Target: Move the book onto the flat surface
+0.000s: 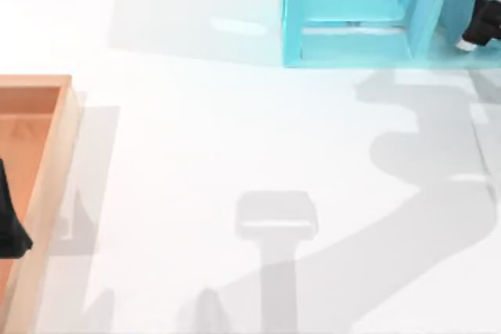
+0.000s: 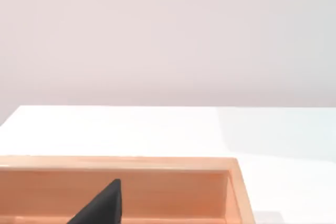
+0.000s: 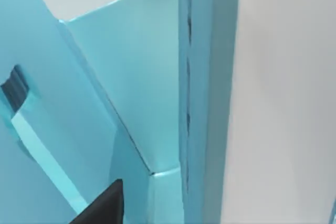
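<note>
White tabletop lies bare; right gripper, finger spread unclear, should ease squarely into the cyan shelf toward the book.

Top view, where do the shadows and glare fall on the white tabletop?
Top view: grey arm-shaped shadows cross the tabletop from centre to lower right; the orange tray casts a soft one rightward; a pale glint sits left of the cyan shelf unit. Left wrist view: evenly lit.
</note>
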Robot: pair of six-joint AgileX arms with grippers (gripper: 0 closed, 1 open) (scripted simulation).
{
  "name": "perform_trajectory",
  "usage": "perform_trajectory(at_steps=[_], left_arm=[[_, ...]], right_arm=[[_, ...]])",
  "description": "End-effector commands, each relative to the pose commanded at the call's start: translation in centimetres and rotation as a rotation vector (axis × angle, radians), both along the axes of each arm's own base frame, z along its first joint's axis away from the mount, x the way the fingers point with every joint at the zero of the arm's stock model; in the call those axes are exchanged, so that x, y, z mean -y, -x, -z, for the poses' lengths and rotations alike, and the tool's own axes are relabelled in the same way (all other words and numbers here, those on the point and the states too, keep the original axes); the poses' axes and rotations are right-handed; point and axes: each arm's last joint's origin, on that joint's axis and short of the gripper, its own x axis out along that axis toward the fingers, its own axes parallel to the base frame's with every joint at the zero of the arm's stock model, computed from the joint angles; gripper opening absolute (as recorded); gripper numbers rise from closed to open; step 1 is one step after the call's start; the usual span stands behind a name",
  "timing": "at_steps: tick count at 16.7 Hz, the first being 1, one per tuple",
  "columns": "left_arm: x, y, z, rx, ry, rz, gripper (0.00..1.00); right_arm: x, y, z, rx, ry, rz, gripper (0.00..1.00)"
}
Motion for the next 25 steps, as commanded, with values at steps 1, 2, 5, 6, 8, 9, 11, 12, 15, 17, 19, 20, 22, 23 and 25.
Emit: perform_trajectory(at_steps=[1,2,5,6,8,9,11,12,15,17,19,20,22,23,25], left_arm=[[0.0,0.0,0.0,0.0,0.0,0.0,1.0],[0.0,0.0,0.0,0.0,0.0,0.0,1.0],[0.0,0.0,0.0,0.0,0.0,0.0,1.0],[0.0,0.0,0.0,0.0,0.0,0.0,1.0],[0.0,0.0,0.0,0.0,0.0,0.0,1.0],[0.0,0.0,0.0,0.0,0.0,0.0,1.0],[0.0,0.0,0.0,0.0,0.0,0.0,1.0],[0.0,0.0,0.0,0.0,0.0,0.0,1.0],[0.0,0.0,0.0,0.0,0.0,0.0,1.0],[0.0,0.0,0.0,0.0,0.0,0.0,1.0],[0.0,0.0,0.0,0.0,0.0,0.0,1.0],[0.0,0.0,0.0,0.0,0.0,0.0,1.0],[0.0,0.0,0.0,0.0,0.0,0.0,1.0],[0.0,0.0,0.0,0.0,0.0,0.0,1.0],[0.0,0.0,0.0,0.0,0.0,0.0,1.0]], right_arm=[[-0.1,-1.0,0.1,0.0,0.0,0.0,1.0],[-0.1,-1.9,0.1,0.002,0.0,0.0,1.0],[-0.3,-3.6,0.3,0.001,0.0,0.0,1.0],[-0.3,-3.7,0.3,0.0,0.0,0.0,1.0],[-0.3,-3.7,0.3,0.0,0.0,0.0,1.0],[-0.3,-3.7,0.3,0.0,0.0,0.0,1.0],[-0.3,-3.7,0.3,0.0,0.0,0.0,0.92],[-0.3,-3.7,0.3,0.0,0.0,0.0,0.85],[-0.3,-3.7,0.3,0.0,0.0,0.0,0.62],[-0.3,-3.7,0.3,0.0,0.0,0.0,0.47],[-0.3,-3.7,0.3,0.0,0.0,0.0,0.32],[-0.3,-3.7,0.3,0.0,0.0,0.0,0.25],[-0.3,-3.7,0.3,0.0,0.0,0.0,0.1],[-0.3,-3.7,0.3,0.0,0.0,0.0,0.02],[-0.3,-3.7,0.3,0.0,0.0,0.0,0.0]])
